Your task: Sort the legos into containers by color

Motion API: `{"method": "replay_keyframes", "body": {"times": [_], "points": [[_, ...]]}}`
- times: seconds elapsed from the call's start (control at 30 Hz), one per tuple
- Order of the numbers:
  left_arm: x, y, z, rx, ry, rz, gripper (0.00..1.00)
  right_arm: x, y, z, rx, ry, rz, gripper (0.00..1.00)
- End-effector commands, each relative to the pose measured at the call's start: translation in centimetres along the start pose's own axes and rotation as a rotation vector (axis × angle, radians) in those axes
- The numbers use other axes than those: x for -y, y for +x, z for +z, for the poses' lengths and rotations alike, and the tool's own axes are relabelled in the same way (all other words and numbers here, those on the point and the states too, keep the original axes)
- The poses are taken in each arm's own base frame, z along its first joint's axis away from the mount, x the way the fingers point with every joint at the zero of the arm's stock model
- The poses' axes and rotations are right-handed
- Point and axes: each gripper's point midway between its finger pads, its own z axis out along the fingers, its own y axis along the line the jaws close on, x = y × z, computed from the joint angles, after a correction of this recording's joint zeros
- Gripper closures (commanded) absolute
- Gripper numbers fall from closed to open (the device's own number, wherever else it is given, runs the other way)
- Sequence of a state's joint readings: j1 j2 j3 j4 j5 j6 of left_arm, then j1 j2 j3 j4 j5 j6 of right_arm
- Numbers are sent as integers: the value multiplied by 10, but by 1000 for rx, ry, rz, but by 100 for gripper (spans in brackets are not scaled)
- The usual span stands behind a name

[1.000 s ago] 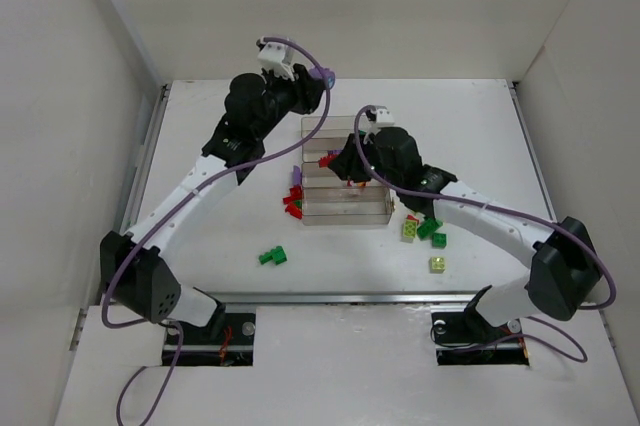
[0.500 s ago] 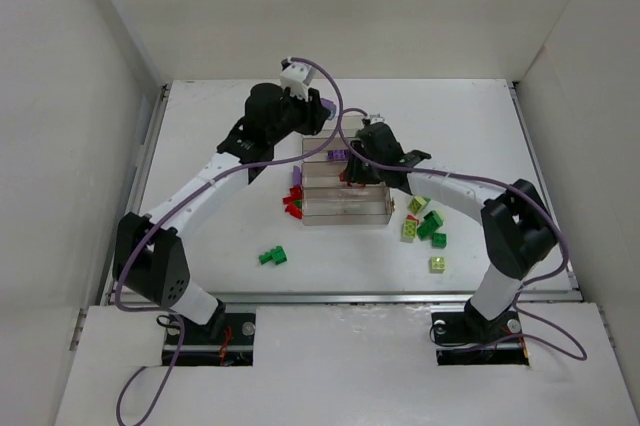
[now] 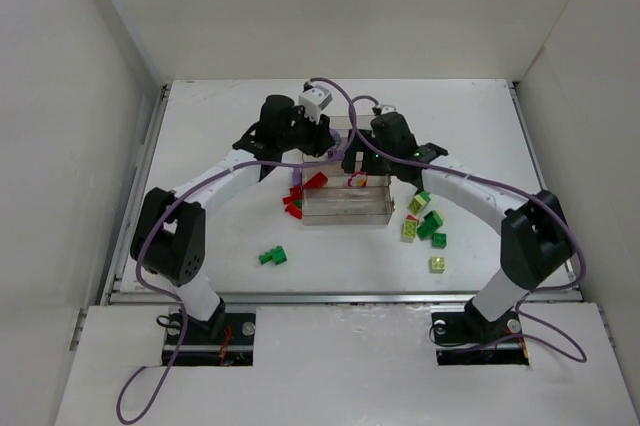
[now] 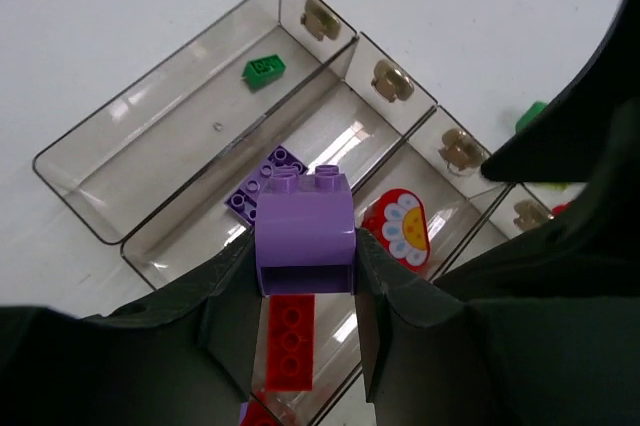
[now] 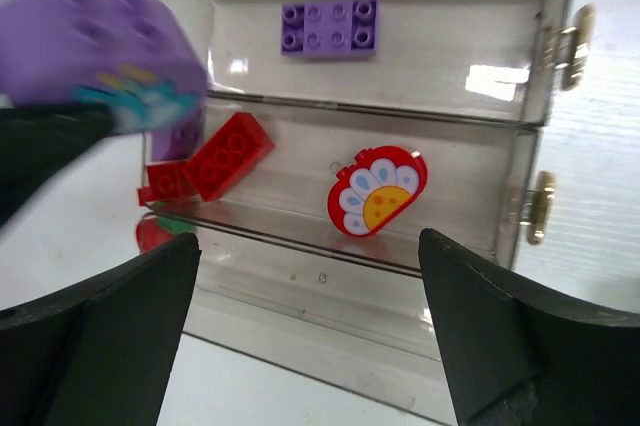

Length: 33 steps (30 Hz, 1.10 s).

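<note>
My left gripper (image 4: 305,246) is shut on a light purple lego brick (image 4: 305,218) and holds it above the clear tray's containers (image 4: 160,64). Below it, one row holds a green lego (image 4: 264,68). The adjacent row holds a flat purple plate (image 4: 268,179), and the third a red flower piece (image 4: 398,228) and a red brick (image 4: 290,341). My right gripper (image 5: 310,336) hangs open and empty over the tray (image 5: 350,246), with the flower piece (image 5: 378,190) just beyond its fingers. Both grippers (image 3: 322,141) (image 3: 358,161) meet over the tray's far end (image 3: 345,214).
Loose legos lie on the white table: red ones (image 3: 293,204) against the tray's left side, a green pair (image 3: 272,257) in front, and a lime and green cluster (image 3: 425,224) with a lime brick (image 3: 437,264) to the right. White walls enclose the table.
My right gripper has opened, and the red flower piece now lies in the tray. My left arm has come down over the tray, still holding the purple brick.
</note>
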<state>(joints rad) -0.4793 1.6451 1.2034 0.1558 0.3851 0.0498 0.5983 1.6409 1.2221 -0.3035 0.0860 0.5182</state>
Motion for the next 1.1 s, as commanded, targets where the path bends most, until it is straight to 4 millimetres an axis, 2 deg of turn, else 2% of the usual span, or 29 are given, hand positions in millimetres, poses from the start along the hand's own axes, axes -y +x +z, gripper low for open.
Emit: {"method": "replay_keyframes", "body": {"times": [0.0,0.03,0.13,0.17,0.27,0.3,0.33,0.37,0.5,0.6,0.63,0.67,0.7,0.77,0.8,0.97,1.03,1.07], "points": [[6,9,7,-7,77,51,100,-5,-45,-39,130,-43,-3,4],[8,12,7,-7,89,60,100,-3,-50,-43,144,-43,4,4],[4,35,20,-60,100,50,100,13,-57,-49,169,-1,11,4],[-2,32,23,-56,91,47,100,12,-59,-52,177,-4,2,4],[-7,53,35,-127,94,29,100,21,-64,-52,185,13,16,4],[-14,57,40,-148,86,15,96,25,-65,-52,188,19,22,4],[-15,58,42,-156,87,12,96,25,-65,-52,188,20,22,4],[-12,59,44,-163,110,6,91,23,-64,-52,182,7,21,4],[-22,51,47,-130,102,10,76,18,-66,-50,181,-12,10,4],[-25,49,46,-120,104,0,72,15,-65,-51,171,-32,9,4],[-25,49,46,-120,104,0,67,12,-66,-51,177,-45,8,4],[-25,49,46,-120,104,0,56,12,-66,-51,177,-45,8,4],[-23,50,45,-127,114,-5,49,12,-66,-51,177,-45,8,4],[-22,55,45,-135,115,-9,39,11,-66,-51,173,-53,7,4],[-21,49,42,-125,114,-4,34,7,-69,-53,177,-67,7,4],[-20,36,39,-99,113,0,22,2,-71,-55,176,-89,5,4],[-18,32,36,-101,113,-2,21,0,-75,-57,186,-94,5,4],[-17,22,32,-88,113,5,21,0,-75,-57,186,-94,5,4]]}}
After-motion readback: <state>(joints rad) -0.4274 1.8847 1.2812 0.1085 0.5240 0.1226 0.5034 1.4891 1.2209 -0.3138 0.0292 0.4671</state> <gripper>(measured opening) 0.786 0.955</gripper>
